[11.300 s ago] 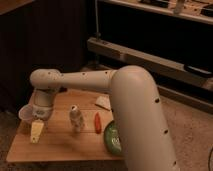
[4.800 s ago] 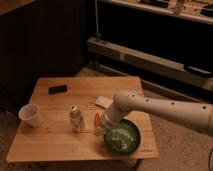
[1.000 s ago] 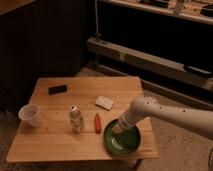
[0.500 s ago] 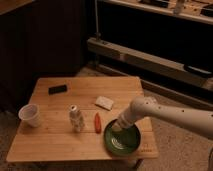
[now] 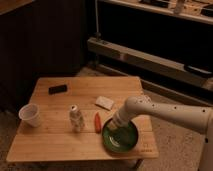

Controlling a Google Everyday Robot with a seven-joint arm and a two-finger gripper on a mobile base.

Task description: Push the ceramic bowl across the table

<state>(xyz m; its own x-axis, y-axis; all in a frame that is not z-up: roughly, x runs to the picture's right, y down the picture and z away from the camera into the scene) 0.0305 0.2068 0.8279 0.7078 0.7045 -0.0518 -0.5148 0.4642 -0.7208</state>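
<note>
The ceramic bowl (image 5: 124, 141) is seen near the front right corner of the table (image 5: 50, 144), just beside the front edge. Bare planks are left behind it and along the right edge. The end effector (image 5: 114, 127) is set at the bowl's left rim; whether it is spread or pressed together cannot be told. One bowl is counted, along with one white cup (image 5: 30, 115), one small bottle (image 5: 76, 118), one orange-red stick (image 5: 97, 122), one white pad (image 5: 104, 102) and one black slab (image 5: 58, 89).
</note>
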